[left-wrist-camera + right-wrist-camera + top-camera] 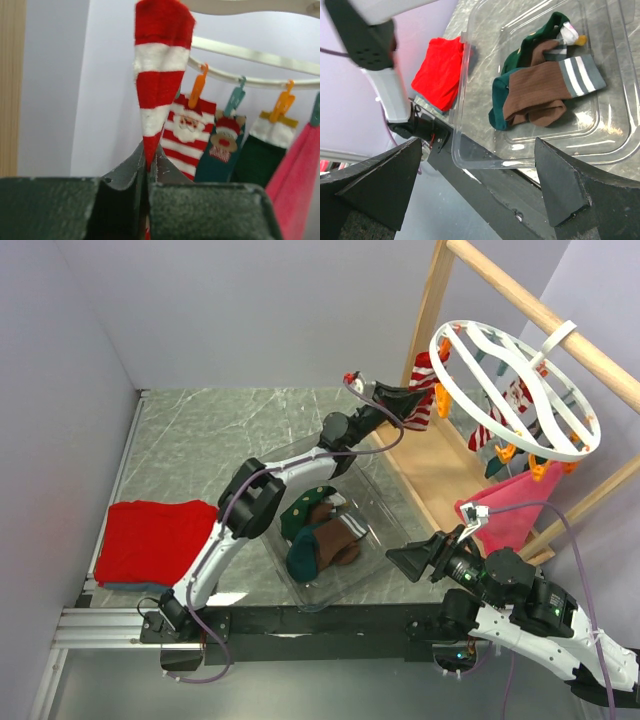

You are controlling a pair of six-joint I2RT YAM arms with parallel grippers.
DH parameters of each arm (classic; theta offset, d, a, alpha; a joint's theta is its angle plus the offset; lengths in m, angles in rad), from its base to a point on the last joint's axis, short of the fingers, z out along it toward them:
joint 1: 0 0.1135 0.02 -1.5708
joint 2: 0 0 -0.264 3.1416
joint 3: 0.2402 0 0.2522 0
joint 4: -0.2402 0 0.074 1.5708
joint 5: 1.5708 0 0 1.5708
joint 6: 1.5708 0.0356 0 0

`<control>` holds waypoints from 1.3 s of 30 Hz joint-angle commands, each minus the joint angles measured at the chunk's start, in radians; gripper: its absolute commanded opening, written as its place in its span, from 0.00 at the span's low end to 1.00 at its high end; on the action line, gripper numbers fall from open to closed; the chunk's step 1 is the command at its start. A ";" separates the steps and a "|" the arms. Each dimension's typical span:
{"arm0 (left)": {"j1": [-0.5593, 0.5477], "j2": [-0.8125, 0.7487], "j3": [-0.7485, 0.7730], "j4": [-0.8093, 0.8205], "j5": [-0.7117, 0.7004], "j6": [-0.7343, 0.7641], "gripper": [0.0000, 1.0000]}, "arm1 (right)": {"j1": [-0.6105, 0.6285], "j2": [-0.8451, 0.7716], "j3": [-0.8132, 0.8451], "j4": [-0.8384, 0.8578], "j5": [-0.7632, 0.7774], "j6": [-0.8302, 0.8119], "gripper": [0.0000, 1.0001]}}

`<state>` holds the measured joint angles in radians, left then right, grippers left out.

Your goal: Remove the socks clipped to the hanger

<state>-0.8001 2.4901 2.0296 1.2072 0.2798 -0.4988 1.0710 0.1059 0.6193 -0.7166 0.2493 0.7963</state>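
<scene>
The white ring hanger (515, 390) hangs by its hook from the wooden rail, with orange and teal pegs along its rim (250, 52). My left gripper (412, 398) reaches up to it and is shut on the middle of a red-and-white striped sock (157, 85), pinched between its fingertips (148, 155). Behind it hang a Santa striped sock (187, 132), a teal reindeer sock (222, 150), a dark green sock (262, 155) and a pink sock (500, 510). My right gripper (415, 560) is open and empty, low at the near right (480, 170).
A clear plastic bin (380, 510) sits mid-table with green and brown socks (540, 90) in it; its near corner (462, 145) lies just beyond my right fingers. A folded red cloth (155, 540) lies at the left. The wooden rail frame (530, 310) stands at the right.
</scene>
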 commanded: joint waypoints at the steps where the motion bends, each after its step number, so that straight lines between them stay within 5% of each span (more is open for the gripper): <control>1: -0.010 -0.236 -0.141 0.077 0.068 -0.053 0.04 | 0.004 -0.011 0.028 0.019 0.039 0.015 0.99; 10: -0.060 -0.557 -0.460 -0.053 0.183 -0.139 0.04 | 0.004 -0.018 0.026 0.083 0.113 0.003 0.99; 18: -0.163 -0.721 -0.536 -0.325 0.214 -0.202 0.02 | 0.006 -0.008 0.020 0.227 0.176 -0.123 0.99; 30: -0.180 -0.797 -0.552 -0.627 0.236 -0.331 0.07 | 0.006 -0.098 -0.035 0.362 0.281 -0.241 0.99; 39: -0.183 -0.778 -0.543 -0.589 0.317 -0.481 0.09 | 0.006 0.003 -0.001 0.431 0.407 -0.281 0.99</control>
<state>-0.9760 1.7439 1.4734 0.6003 0.5240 -0.8936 1.0710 0.0311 0.5819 -0.3428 0.5442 0.5335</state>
